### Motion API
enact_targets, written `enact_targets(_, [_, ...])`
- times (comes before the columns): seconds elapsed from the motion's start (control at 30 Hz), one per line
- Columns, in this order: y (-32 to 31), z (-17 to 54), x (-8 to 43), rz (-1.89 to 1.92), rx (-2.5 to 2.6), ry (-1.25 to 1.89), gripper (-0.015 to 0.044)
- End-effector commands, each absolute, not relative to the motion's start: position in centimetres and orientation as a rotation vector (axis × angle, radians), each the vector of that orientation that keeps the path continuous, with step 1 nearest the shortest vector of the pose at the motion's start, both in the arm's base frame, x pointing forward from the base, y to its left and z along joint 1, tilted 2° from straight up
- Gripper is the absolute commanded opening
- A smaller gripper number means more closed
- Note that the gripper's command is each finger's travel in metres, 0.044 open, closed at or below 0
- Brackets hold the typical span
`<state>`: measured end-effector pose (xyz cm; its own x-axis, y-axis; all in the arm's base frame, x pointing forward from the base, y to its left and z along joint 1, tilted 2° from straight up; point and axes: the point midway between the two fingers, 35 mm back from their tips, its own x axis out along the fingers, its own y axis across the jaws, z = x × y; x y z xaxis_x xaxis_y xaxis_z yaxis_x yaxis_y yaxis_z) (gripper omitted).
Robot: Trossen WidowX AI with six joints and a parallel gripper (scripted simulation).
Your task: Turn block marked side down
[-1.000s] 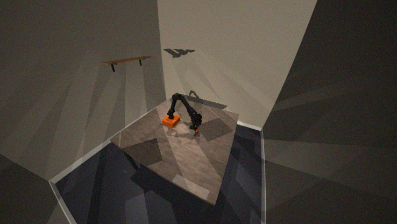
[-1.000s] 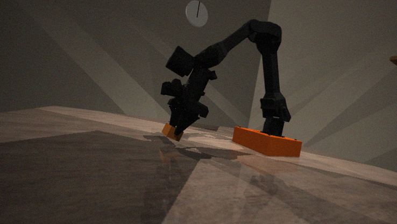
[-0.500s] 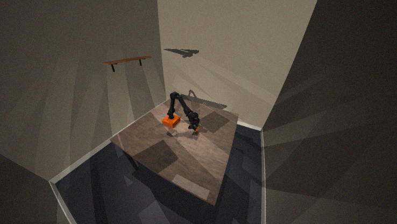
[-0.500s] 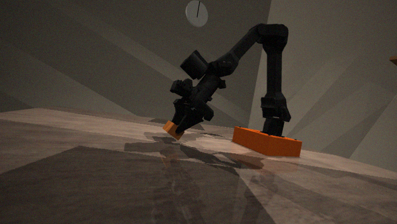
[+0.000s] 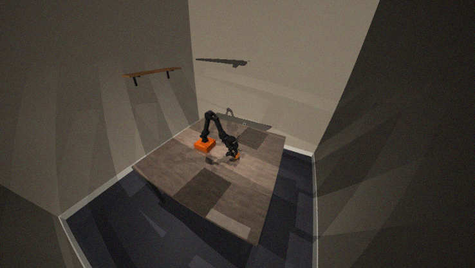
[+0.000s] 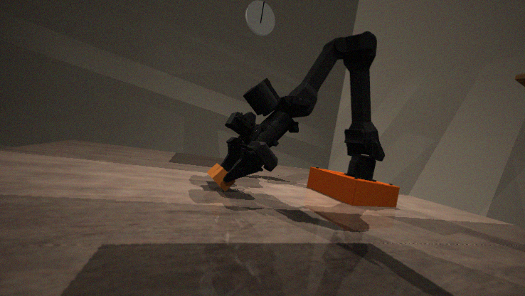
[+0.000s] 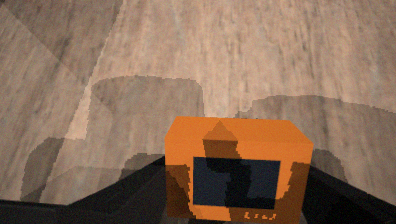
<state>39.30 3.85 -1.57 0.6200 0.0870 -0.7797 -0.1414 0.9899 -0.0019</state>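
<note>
The orange block point(image 5: 237, 155) point(image 6: 217, 172) point(image 7: 260, 150) is tilted, with its lower edge at or just above the table point(image 5: 246, 186) point(image 6: 92, 220) point(image 7: 160, 40). I cannot tell whether it touches. The dark square mark point(image 7: 212, 182) on one side faces the wrist camera, so that side is not down. My gripper point(image 5: 233, 156) point(image 6: 225, 176) point(image 7: 231, 167) slants down and away from the base and is shut on the block, with a finger on each side of it. The underside of the block is hidden.
The orange base point(image 5: 204, 145) point(image 6: 331, 184) of the arm stands on the table behind the gripper. Walls rise close to the table's back and left in the top view, where a wooden shelf point(image 5: 152, 71) hangs. Several dark shadows lie across the table top.
</note>
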Motion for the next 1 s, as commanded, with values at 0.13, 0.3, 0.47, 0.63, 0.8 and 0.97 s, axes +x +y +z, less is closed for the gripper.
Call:
enact_targets(0.13, [3.9, -2.7, 39.6, 0.133, -0.049, 0.782, 0.0])
enact_targets(0.3, [3.9, -3.2, 39.6, 0.135, -0.044, 0.709, 0.0])
enact_targets(0.47, [3.9, -3.3, 39.3, 0.136, -0.039, 0.636, 0.0])
enact_targets(0.63, [3.9, -3.3, 38.8, 0.137, -0.034, 0.563, 0.0])
enact_targets(0.8, [3.8, -2.9, 38.2, 0.139, -0.03, 0.491, 0.0])
enact_targets(0.97, [3.8, -2.7, 37.8, 0.139, -0.028, 0.455, 0.0])
